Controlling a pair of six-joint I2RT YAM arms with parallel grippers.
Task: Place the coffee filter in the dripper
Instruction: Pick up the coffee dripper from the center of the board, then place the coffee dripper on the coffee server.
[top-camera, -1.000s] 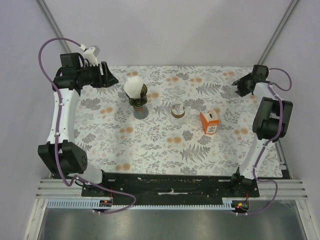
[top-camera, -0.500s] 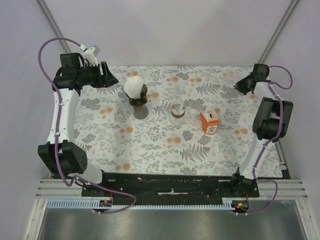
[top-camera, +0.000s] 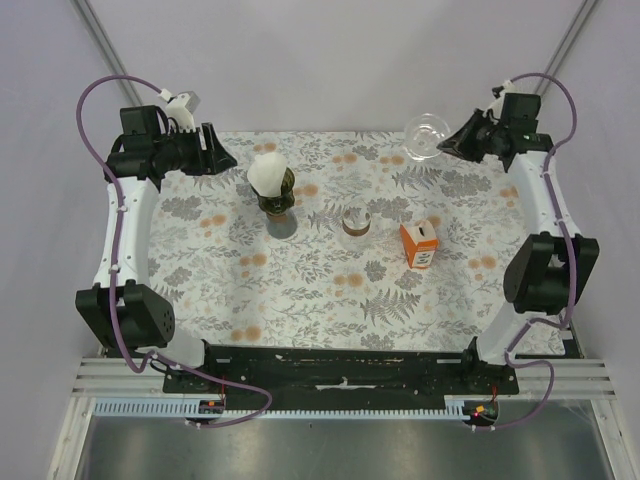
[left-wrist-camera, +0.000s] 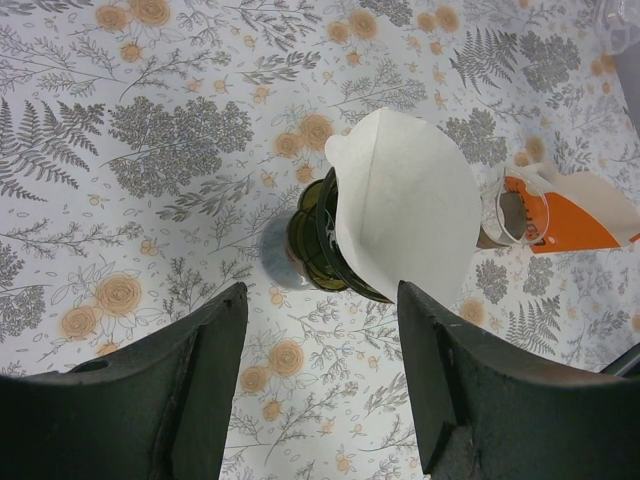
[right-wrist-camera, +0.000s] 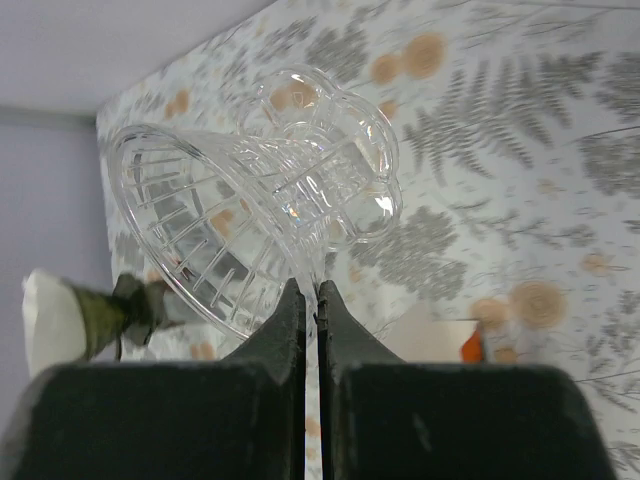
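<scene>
Filter (left-wrist-camera: 400, 215) in green cup (left-wrist-camera: 308, 245); clear dripper (right-wrist-camera: 250, 220) pinched in R hand (right-wrist-camera: 312, 298); L hand (left-wrist-camera: 320, 296) spread.

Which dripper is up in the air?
The clear dripper, pinched by the right gripper above the far edge of the table. The dark dripper stands on a clear glass with the white filter in it.

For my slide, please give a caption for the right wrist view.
The right gripper pinches a clear dripper, tipped sideways, above the flowered table.
</scene>
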